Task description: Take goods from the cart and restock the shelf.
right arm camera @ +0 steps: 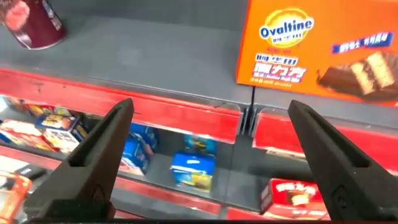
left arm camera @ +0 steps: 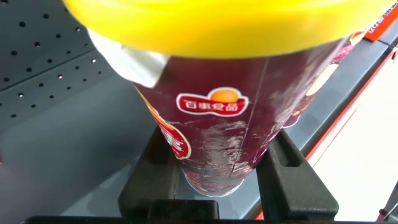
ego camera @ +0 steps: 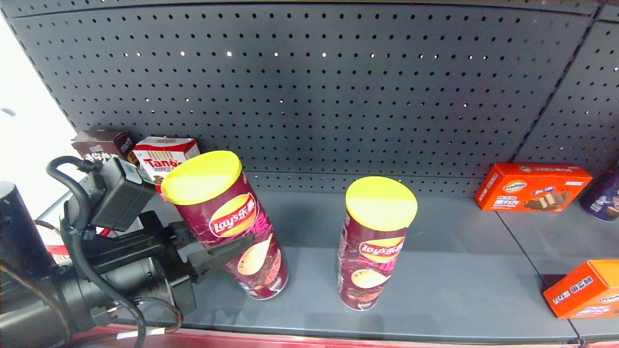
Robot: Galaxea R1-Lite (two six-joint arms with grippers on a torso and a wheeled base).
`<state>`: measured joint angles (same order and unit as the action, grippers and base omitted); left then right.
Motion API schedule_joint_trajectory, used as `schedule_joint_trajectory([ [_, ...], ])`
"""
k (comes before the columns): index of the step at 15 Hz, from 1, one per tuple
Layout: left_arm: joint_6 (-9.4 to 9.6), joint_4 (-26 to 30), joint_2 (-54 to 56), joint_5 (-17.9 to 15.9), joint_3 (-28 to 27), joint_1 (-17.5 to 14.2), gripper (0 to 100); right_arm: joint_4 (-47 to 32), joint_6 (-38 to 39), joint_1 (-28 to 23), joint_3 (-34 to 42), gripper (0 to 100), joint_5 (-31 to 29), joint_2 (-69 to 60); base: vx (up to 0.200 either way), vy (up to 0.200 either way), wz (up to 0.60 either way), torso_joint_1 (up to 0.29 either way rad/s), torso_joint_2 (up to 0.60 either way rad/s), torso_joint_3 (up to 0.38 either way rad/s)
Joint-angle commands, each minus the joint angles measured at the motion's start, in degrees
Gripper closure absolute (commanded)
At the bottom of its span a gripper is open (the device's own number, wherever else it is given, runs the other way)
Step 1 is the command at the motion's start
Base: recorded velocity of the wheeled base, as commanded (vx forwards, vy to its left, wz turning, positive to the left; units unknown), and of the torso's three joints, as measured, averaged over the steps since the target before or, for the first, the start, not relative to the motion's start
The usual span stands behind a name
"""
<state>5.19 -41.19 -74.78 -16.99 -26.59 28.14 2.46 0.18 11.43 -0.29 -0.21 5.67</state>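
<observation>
Head view: can (ego camera: 227,212) at shelf (ego camera: 459,290) left, clamped mid-body by left gripper (ego camera: 220,249), fingers pressed on both sides. Long axis tilted, lid toward 11 o'clock, base toward 5 o'clock, at or just above deck. Upright second can (ego camera: 375,241) at 3 o'clock, apart. Right gripper (right arm camera: 210,112) spread wide, holding nothing, farther off.

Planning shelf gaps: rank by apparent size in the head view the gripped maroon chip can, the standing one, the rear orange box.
1-2. Gripped maroon yellow-lidded chip can and standing maroon chip can: about equal, nearness makes it unsure.
3. Rear flat orange cardboard box.
</observation>
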Motion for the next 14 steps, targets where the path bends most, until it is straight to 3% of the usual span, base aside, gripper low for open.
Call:
schedule_joint_trajectory([
  [1, -0.01, -0.03, 0.25, 0.03, 0.04, 0.08, 100, -2.9, 0.52, -0.1, 0.12, 0, 0.12, -0.31, 0.0, 0.0, 0.0, 0.0, 0.0, 0.0],
  [12, -0.1, -0.12, 0.6, 0.03, -0.83, -0.27, 100, -2.55, 0.08, -0.18, 0.2, 0, 0.12, -0.31, 0.0, 0.0, 0.0, 0.0, 0.0, 0.0],
  [14, -0.1, -0.12, 0.25, -0.06, -1.1, -0.1, 100, -2.81, 0.08, -4.23, 0.12, 0, 0.21, -0.04, 0.0, 0.0, 0.0, 0.0, 0.0, 0.0],
])
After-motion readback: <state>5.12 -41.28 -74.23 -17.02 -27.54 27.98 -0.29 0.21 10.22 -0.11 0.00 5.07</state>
